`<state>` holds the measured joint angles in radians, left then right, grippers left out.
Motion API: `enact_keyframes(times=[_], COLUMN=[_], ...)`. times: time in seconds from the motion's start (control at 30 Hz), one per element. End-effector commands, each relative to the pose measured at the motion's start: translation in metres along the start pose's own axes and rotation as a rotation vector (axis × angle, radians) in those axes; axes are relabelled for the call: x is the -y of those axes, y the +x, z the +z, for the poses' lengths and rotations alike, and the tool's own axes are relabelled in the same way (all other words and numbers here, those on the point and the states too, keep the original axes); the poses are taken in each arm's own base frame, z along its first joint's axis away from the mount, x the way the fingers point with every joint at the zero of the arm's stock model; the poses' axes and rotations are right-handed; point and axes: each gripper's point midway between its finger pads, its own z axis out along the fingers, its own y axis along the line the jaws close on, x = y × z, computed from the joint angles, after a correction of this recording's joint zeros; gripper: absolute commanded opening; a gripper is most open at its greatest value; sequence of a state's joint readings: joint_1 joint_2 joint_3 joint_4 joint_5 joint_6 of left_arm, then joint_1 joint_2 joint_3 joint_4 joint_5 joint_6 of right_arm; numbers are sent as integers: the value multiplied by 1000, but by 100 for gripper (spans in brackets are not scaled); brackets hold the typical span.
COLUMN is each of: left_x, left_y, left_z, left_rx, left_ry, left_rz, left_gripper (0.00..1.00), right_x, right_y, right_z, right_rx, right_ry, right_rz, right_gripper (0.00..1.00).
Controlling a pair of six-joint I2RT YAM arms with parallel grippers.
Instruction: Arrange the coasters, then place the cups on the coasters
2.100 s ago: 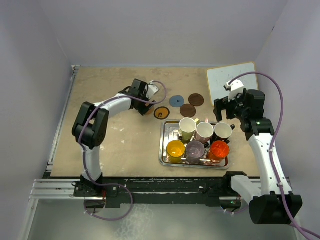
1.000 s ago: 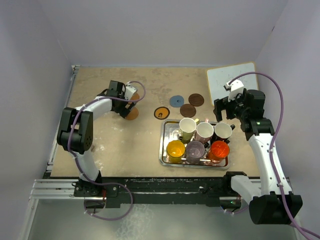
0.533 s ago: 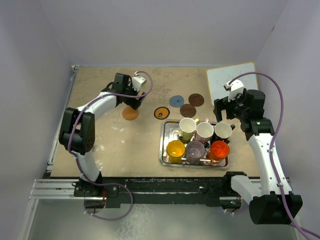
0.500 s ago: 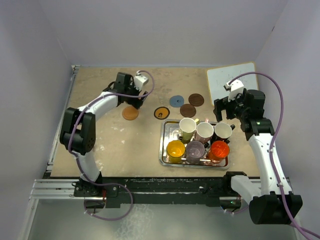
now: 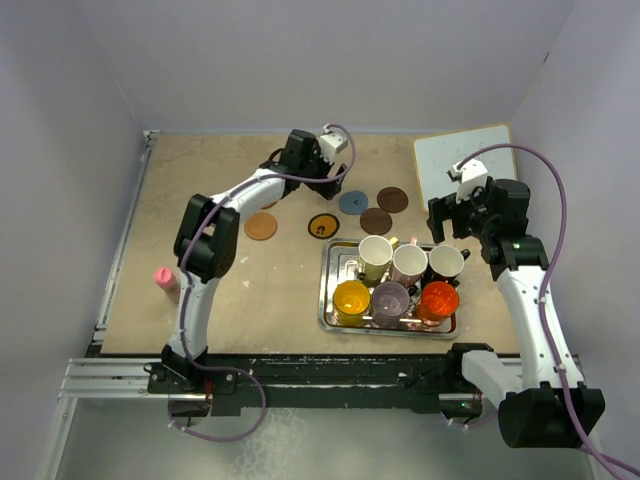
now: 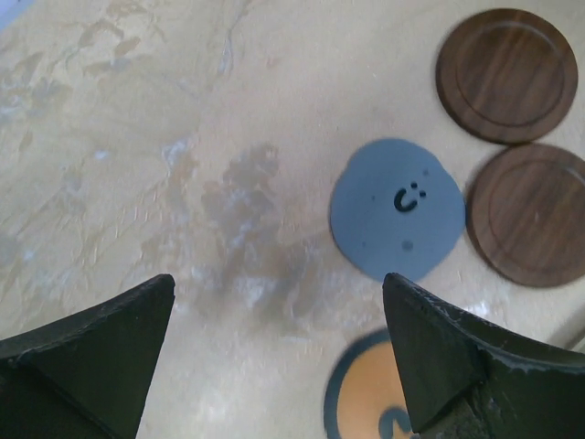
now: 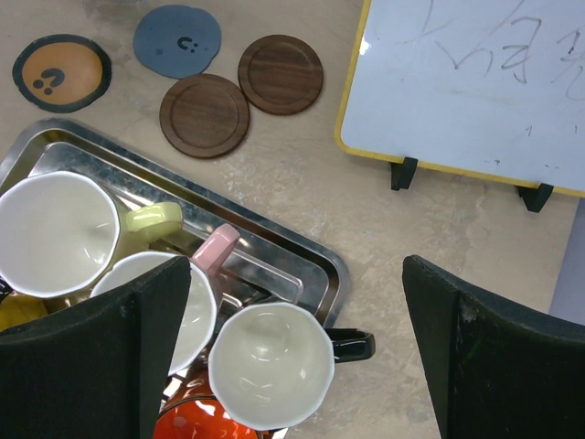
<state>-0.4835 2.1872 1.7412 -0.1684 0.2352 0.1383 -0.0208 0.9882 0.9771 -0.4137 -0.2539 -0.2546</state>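
Note:
Five coasters lie flat on the table: an orange-brown one (image 5: pixel 261 226), an orange one with a black ring (image 5: pixel 322 226) (image 6: pixel 366 395), a blue one (image 5: pixel 352 202) (image 6: pixel 398 208) and two dark brown ones (image 5: pixel 392 199) (image 5: pixel 375 221). My left gripper (image 5: pixel 325 183) (image 6: pixel 279 283) hangs open and empty over bare table just left of the blue coaster. Six cups stand in the steel tray (image 5: pixel 338 318): cream (image 5: pixel 375 250), pinkish-white (image 5: pixel 408 262), black (image 5: pixel 446 262) (image 7: pixel 270 366), yellow-orange (image 5: pixel 351 298), purple (image 5: pixel 390 298), orange-red (image 5: pixel 438 298). My right gripper (image 5: pixel 450 222) (image 7: pixel 294 265) is open above the black cup.
A small whiteboard (image 5: pixel 465 160) (image 7: pixel 475 82) stands at the back right, close to the dark brown coasters. A small pink bottle (image 5: pixel 162 277) stands near the table's left edge. Walls close the table in on the left, back and right.
My left arm swung right from the orange-brown coaster, which stays on the table, to beside the blue coaster. The pink bottle has come into view. The right arm has not moved.

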Motion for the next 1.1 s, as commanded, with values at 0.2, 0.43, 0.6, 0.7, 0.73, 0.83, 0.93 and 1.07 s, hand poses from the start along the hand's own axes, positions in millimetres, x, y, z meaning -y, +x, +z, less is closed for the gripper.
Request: enact_keyframes(times=[0.2, 0.43, 0.6, 0.7, 0.73, 0.83, 0.93, 1.07], left_x=[38, 58, 68, 71, 70, 67, 63, 58], left_y=[-32, -19, -7, 2, 5, 14, 22, 38], left_z=[53, 76, 86, 92, 94, 97, 96, 91], left_rx=[35, 0, -27, -48, -56, -80, -109, -157], left_ry=[73, 85, 78, 73, 66, 43, 21, 12], left_rz=[-3, 38, 78, 92, 100, 113, 128, 137], left_gripper=[92, 92, 92, 92, 92, 92, 92, 90], right_x=[4, 4, 5, 5, 5, 5, 5, 5], right_y=[-2, 1, 1, 1, 1, 0, 0, -1], right_z=[4, 8, 7, 6, 6, 5, 5, 4], right_rx=[5, -9, -8, -4, -3, 0, 2, 5], right_ry=[4, 2, 5, 6, 4, 5, 3, 3], right_rz=[-9, -5, -4, -2, -3, -2, -3, -3], right_gripper=[100, 100, 100, 100, 100, 100, 100, 100])
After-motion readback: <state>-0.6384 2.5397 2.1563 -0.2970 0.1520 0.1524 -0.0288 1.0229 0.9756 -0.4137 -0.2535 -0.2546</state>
